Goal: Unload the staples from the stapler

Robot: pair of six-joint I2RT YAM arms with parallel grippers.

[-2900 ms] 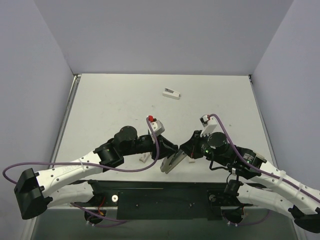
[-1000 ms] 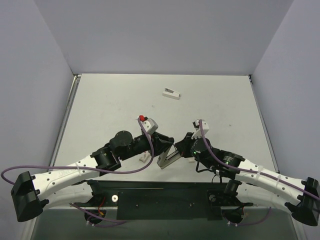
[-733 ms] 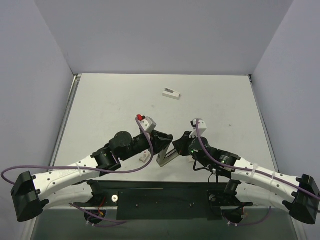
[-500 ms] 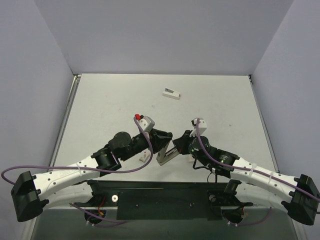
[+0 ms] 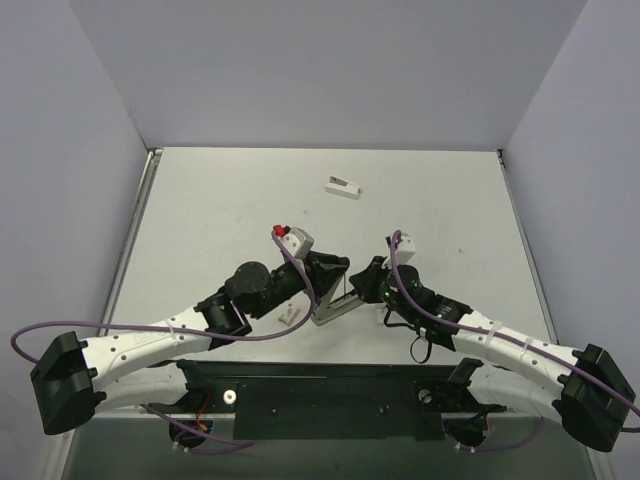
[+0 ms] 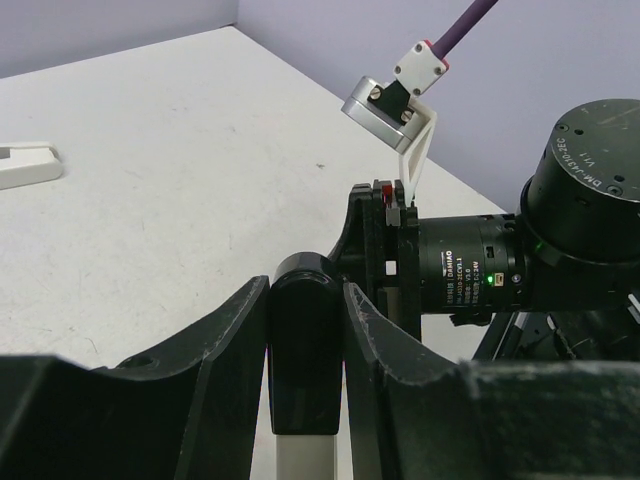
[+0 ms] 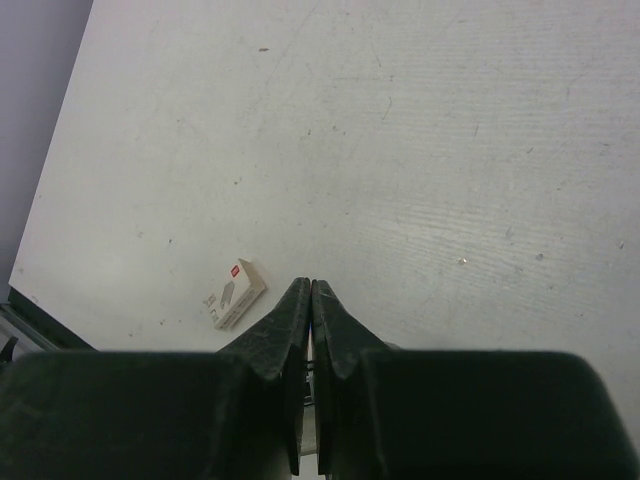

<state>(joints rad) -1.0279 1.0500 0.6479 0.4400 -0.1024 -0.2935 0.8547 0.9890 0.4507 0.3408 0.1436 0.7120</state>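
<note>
- The white table (image 5: 220, 220) fills most of the top view. I see no loose staples or staple strip on it, so I judge that the unloading itself is not yet done.
- My left gripper (image 6: 305, 290) sits at lower centre of the top view. Its fingers (image 6: 235, 340) are spread partway and clamped on either side of the stapler.
- My right gripper (image 7: 311, 285) faces it from the right, just beside the stapler's end. Its fingers are pressed together. A pale sliver shows low between them, but I cannot tell whether anything is pinched there.
- The stapler (image 6: 303, 350) is a pale body with a black tip, swung open in a V, held between my two grippers at lower centre of the top view. Its magazine is open.
- What remains, as I judge it, is getting the staples out and setting them down.
- A small staple box (image 7: 235, 292) lies on the table just left of the stapler.
- A small white piece (image 5: 343, 186) lies well apart, at upper centre.
</note>
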